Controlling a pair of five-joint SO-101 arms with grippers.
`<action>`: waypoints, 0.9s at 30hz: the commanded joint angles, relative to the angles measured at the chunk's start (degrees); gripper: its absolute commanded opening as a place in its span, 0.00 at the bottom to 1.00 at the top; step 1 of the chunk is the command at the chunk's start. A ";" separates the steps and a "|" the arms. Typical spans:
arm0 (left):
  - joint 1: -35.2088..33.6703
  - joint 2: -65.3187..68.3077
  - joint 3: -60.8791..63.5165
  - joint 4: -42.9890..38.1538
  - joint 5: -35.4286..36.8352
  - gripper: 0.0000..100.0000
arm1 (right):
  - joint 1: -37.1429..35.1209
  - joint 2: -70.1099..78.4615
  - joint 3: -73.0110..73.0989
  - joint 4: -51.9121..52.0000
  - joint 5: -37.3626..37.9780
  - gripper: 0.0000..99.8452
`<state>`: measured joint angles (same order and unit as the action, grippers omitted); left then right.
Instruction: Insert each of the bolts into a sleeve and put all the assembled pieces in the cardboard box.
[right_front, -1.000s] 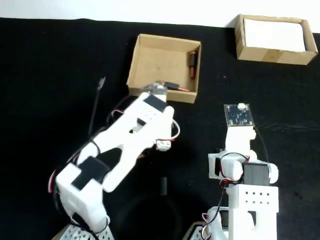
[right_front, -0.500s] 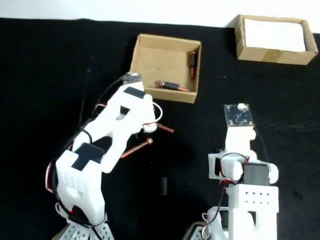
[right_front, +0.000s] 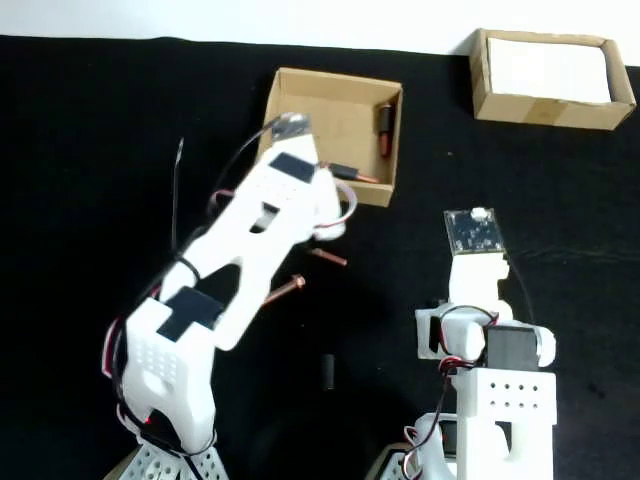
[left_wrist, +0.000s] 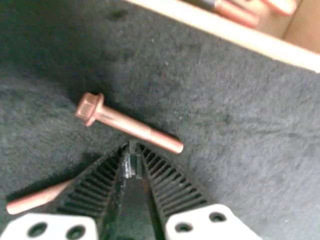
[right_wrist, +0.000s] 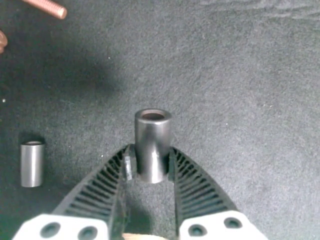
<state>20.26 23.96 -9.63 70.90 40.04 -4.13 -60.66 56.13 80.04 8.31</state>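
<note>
Step in hand, by my read: bolt pickup for the next assy. My left jaws are together w/ nothing in them, tips just beside the shank of a bolt (left_wrist: 131, 125) lying flat on the counter (left_wrist: 240, 125), mid-frame in the left wrist view. A second bolt (left_wrist: 35, 199) pokes in at lower left. In the high view both bolts lie centre-frame, just below the cardboard box (right_front: 310, 110), which sits upper middle w/ two assembled pieces (right_front: 384, 130) inside, by its right & lower walls. My right jaws are clamped on a sleeve (right_wrist: 152, 145), upright, bore up, centre of the right wrist view. A spare sleeve (right_wrist: 31, 164) sits at left, apart from it. Next, I reckon: left jaws must part, straddle the bolt shank & close, then lift & line the threaded end w/ the sleeve bore. Shank is thin & round, prob. rolls if nudged.
</note>
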 joint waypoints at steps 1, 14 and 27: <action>0.31 0.75 -2.95 -0.26 0.97 0.01 | 0.22 -0.84 -0.31 -0.84 0.53 0.01; 0.22 2.51 -7.60 9.58 1.41 0.15 | -1.89 -0.04 -0.22 -0.66 0.70 0.01; -1.54 5.23 -7.69 9.32 9.41 0.20 | -1.98 4.35 -0.75 -0.66 0.70 0.01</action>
<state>20.00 28.35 -15.16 80.04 47.34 -5.54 -56.62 56.13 80.04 8.48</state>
